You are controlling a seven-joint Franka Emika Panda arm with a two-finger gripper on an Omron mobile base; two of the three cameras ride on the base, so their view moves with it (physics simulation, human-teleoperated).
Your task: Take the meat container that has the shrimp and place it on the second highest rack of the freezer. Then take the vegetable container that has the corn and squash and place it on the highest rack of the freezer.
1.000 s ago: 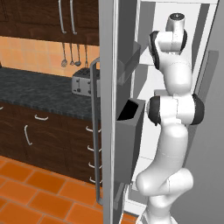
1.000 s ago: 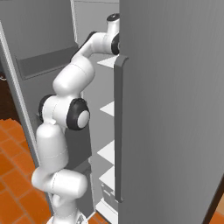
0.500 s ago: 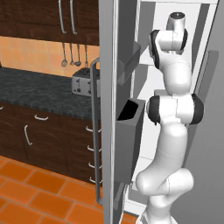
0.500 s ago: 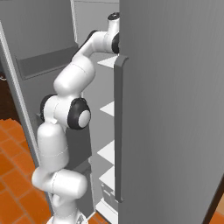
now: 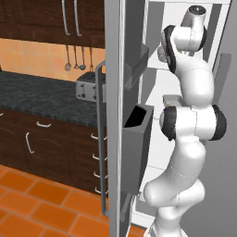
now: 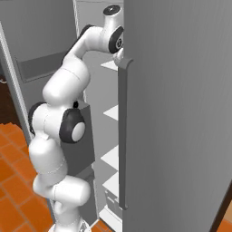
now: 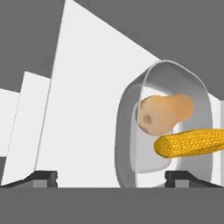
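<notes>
Up high, our gripper (image 7: 111, 176) spread, empty; grey oval container (image 7: 127, 131) with tan squash (image 7: 164, 114), yellow corn cob (image 7: 192, 142) on white rack (image 7: 83, 118); withdrawing could snag its rim

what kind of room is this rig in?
A rendered home kitchen, most likely. A tall grey freezer stands open beside dark wood cabinets under a dark speckled counter, which carries a toaster, with utensils hanging on the wall.
</notes>
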